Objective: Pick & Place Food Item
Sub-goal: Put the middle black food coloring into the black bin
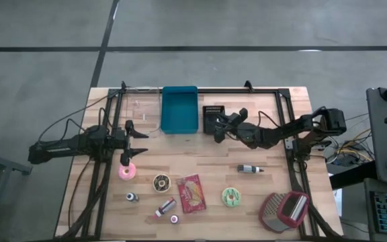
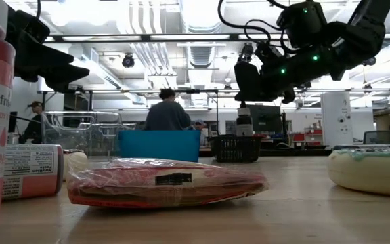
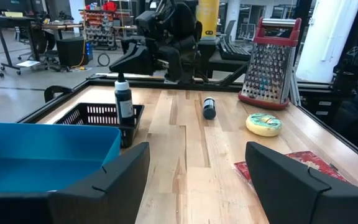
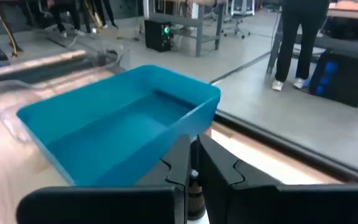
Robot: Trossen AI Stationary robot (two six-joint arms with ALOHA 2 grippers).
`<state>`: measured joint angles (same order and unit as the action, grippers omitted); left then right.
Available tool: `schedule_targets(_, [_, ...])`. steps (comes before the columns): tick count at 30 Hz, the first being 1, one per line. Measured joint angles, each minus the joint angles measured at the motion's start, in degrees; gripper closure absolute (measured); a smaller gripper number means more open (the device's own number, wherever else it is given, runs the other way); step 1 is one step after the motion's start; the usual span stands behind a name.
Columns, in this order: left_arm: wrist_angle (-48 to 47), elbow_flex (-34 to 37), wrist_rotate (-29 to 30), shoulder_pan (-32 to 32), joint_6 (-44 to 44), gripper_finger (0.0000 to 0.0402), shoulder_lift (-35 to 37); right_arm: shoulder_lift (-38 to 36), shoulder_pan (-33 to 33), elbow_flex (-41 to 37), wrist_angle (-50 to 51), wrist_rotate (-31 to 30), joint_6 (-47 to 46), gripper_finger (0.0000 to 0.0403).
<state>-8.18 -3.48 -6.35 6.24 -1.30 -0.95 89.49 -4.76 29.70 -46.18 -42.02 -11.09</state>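
Observation:
Food lies on the near half of the table: a pink donut (image 1: 126,171), a brown donut (image 1: 161,182), a red wrapped packet (image 1: 192,193) and a green-iced donut (image 1: 231,197), each flat on the wood. My right gripper (image 1: 216,133) is shut and hangs at the near edge of a black basket (image 1: 211,111), holding a dark bottle (image 3: 123,99) upright by its tip. My left gripper (image 1: 140,132) waits open at the left, above the table, with nothing between its fingers (image 3: 123,171). My right gripper's shut fingers (image 3: 124,64) stand level and grip the tip (image 3: 122,78) of the dark bottle, which hangs from them at the basket.
A blue bin (image 1: 179,109) stands at the far middle, beside the basket. A dark bottle (image 1: 250,169) lies on its side right of centre, a red-handled grater (image 1: 284,208) lies at the near right, and small jars (image 1: 132,197) sit near the front left. People stand beyond the table.

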Motion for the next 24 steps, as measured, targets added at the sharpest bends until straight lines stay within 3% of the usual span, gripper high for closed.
schedule_targets(4, [0.0, 0.0, 0.0, 0.0, 0.0, 0.0129, 0.0, -0.1, -2.5, 1.8, 0.1, 1.6, 2.6, 0.0385])
schedule_targets(9, [0.0, 0.0, 0.0, 0.0, 0.0, 0.0129, 0.0, 0.0, -10.3, 2.4, 0.6, 13.1, 2.8, 0.0385])
schedule_targets(12, [0.0, 0.0, 0.0, 0.0, 0.0, 0.0129, 0.0, 0.0, -13.2, 2.5, 0.6, 16.9, 3.4, 0.0385])
schedule_targets(24, [0.0, 0.0, 0.0, 0.0, 0.0, 0.0129, 0.0, 0.2, -14.8, 2.4, 3.5, 18.8, 3.1, 0.0385])
